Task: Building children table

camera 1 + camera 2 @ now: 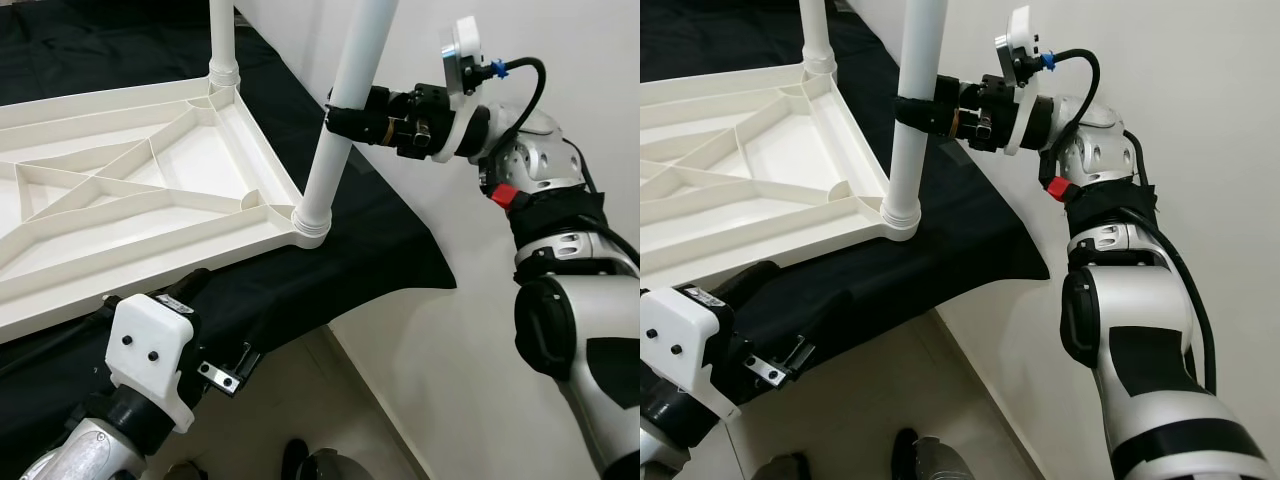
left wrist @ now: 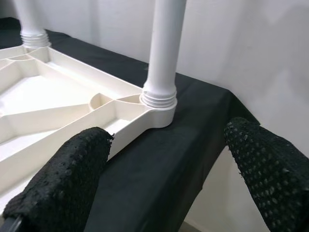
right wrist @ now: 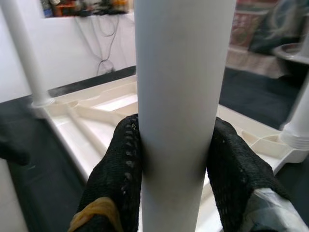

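I have the right gripper (image 1: 337, 117) clamped around the near table leg (image 1: 335, 130), 1 finger on each side of the white tube; in the right wrist view the leg (image 3: 178, 116) sits squarely between the 2 black pads (image 3: 120, 169). The tabletop (image 1: 150, 190) lies upside down on the black cloth (image 1: 370, 250), ribbed underside up, and this leg stands in its near right corner socket (image 1: 310, 225), long axis close to vertical with a slight lean at the top toward the wall. The grip is partway up the leg, above the threaded collar, so I judge any seating or twisting force has to run straight down that axis into the socket. A 2nd leg (image 1: 222, 40) already stands in the far corner. The left gripper (image 2: 169, 183) is open and empty, low at the table edge, fingers pointing at the same socket but apart from it. The right arm is clearly the working one.
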Available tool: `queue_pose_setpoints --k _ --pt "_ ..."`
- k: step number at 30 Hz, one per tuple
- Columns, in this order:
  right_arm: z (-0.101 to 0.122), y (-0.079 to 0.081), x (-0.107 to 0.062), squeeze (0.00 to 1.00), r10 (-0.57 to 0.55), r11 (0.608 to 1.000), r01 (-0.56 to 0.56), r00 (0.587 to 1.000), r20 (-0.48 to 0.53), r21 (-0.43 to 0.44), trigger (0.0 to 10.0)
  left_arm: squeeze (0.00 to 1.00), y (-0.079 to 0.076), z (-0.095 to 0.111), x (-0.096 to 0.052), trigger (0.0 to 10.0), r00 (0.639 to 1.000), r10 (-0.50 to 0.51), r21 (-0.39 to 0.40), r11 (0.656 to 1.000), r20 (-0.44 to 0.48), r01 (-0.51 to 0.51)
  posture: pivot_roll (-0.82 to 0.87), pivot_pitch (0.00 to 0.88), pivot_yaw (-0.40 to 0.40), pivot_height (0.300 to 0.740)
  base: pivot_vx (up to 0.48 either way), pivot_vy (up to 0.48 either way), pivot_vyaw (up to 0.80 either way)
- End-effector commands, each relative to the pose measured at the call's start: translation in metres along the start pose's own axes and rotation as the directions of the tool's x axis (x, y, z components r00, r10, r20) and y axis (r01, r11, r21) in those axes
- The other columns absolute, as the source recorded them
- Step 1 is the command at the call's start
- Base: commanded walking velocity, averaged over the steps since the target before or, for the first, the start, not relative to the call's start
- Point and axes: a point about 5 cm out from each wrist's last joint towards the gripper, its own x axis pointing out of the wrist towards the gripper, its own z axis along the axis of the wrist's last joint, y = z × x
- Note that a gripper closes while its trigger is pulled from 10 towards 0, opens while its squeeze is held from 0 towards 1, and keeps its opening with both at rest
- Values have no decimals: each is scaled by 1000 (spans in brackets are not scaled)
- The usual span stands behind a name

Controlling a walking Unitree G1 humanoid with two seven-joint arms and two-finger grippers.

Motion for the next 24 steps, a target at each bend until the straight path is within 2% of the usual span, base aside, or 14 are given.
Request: queue_pose_setpoints --k 1,2,3,4,5,9,12,16,17,18,19,20,23,24 --pt "-44 -10 -12 0 -407 891 410 912 -55 196 0 0 -3 -2 -3 10000 1000 -7 -13 1000 -7 7 142 269 -210 740 0 0 0" --pt "-67 -10 -15 0 -600 735 595 794 -98 325 0 0 -3 -3 -4 10000 1000 -8 -13 1000 -11 7 140 263 -222 740 0 0 0" --pt "-136 30 -27 0 -657 603 765 637 -403 227 0 0 -4 -4 -5 10000 1000 -8 -14 1000 -16 8 164 252 -236 740 0 0 0" --pt "-136 30 -27 0 -657 603 765 637 -403 227 0 0 -4 -4 -5 10000 1000 -8 -14 1000 -16 8 164 252 -236 740 0 0 0" --pt "-171 66 -40 0 -662 538 837 493 -564 100 0 0 -4 -4 -5 10000 1000 -9 -15 1000 -19 8 164 252 -236 740 0 0 0" --pt "-183 105 -32 0 -634 645 764 524 -568 -16 0 0 0 -2 -2 10000 1000 5 12 1000 -16 -5 159 226 -204 740 0 0 0" --pt "-160 83 -9 0 -634 719 693 626 -453 -49 0 0 1 1 2 10000 1000 7 14 1000 3 -7 149 213 -216 740 0 0 0" --pt "-148 68 1 0 -633 738 673 660 -406 -56 0 0 2 2 2 10000 1000 11 20 1000 1 -11 154 205 -216 740 0 0 0" --pt "-142 68 12 0 -596 773 634 715 -364 -20 1333 0 4 2 1 10000 1000 21 32 999 -1 -21 159 206 -215 740 0 0 0" --pt "-137 68 20 0 -565 802 598 757 -328 0 5765 0 6 2 0 10000 1000 31 35 999 3 -31 159 204 -213 740 0 0 0" --pt "-137 68 20 0 -565 802 598 757 -328 0 5765 0 6 2 0 10000 1000 31 35 999 3 -31 159 204 -213 740 0 0 0" --pt "-133 71 29 0 -513 836 547 806 -295 38 10000 0 7 2 0 10000 999 33 36 999 3 -33 159 205 -209 740 0 0 0" --pt "-127 77 33 0 -509 840 541 814 -278 45 10000 0 6 2 0 10000 1000 30 35 999 1 -30 156 204 -204 740 0 0 0" --pt "-118 83 35 714 -491 850 523 831 -263 66 10000 0 4 1 0 10000 1000 25 29 999 -2 -25 154 205 -203 740 0 0 0"
